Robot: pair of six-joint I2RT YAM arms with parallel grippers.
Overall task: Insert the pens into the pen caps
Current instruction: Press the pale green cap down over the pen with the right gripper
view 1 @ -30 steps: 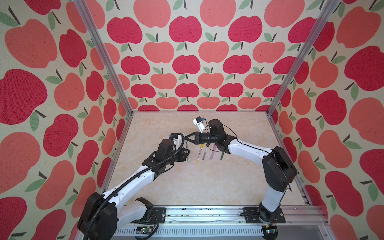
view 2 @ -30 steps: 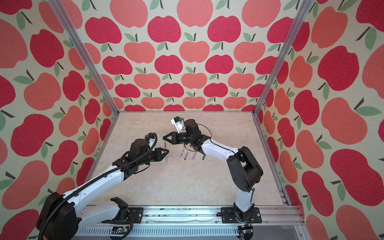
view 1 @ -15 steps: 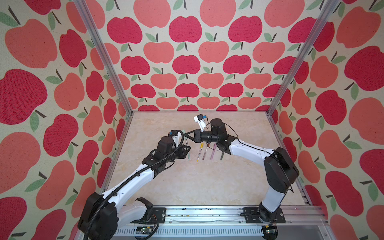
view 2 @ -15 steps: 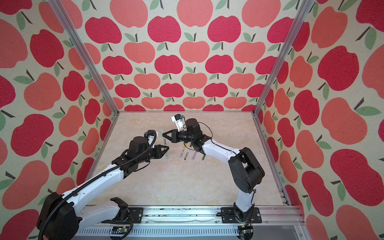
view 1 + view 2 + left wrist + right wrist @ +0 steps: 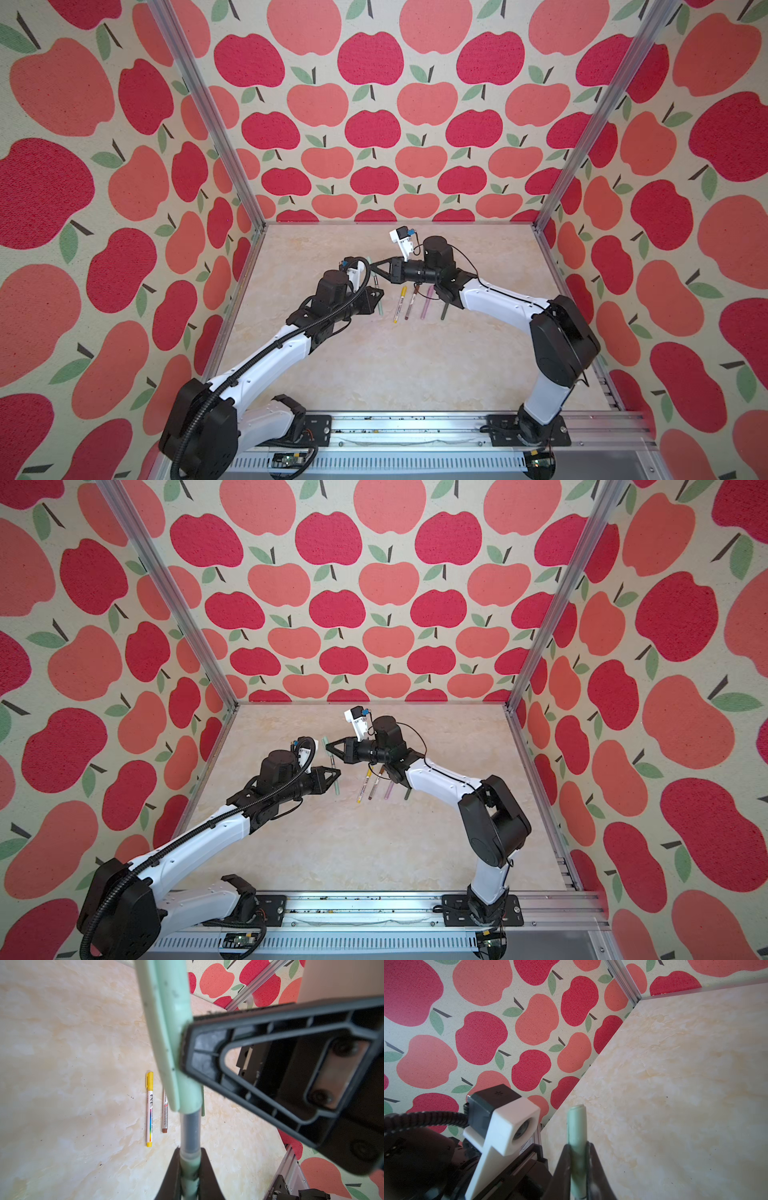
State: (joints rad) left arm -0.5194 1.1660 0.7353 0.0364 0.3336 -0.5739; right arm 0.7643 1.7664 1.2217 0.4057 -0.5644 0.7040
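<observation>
Left wrist view is the clearest one here: the left pincer [image 5: 190, 1164] is clamped tight on the barrel of the pale green pen [image 5: 190, 1136]. The pen's dark neck runs straight up into the mouth of the light green cap [image 5: 166, 1022], so the tip is inside. A stretch of neck shows between cap and barrel, so it's not pushed home yet. Right wrist view has the right pincer [image 5: 577, 1147] squeezed shut on that same cap, with the closed end of the cap poking out past the fingertips. In both top views the pair is held up above the tabletop [image 5: 374, 374], a bit toward 10 o'clock from its middle. The cap is at the 12 o'clock end and the barrel at the 6 o'clock end. The left arm comes in from about 7 o'clock and the right arm reaches across from 3 o'clock. Off at 3 o'clock from the held pen, four more pens lie flat in a near-parallel row, close together: the yellow-capped pen [image 5: 399, 303], then the brown pen [image 5: 411, 301], the pink pen [image 5: 427, 303] and the dark green pen [image 5: 444, 309]. The last two are partly tucked under the right arm.
</observation>
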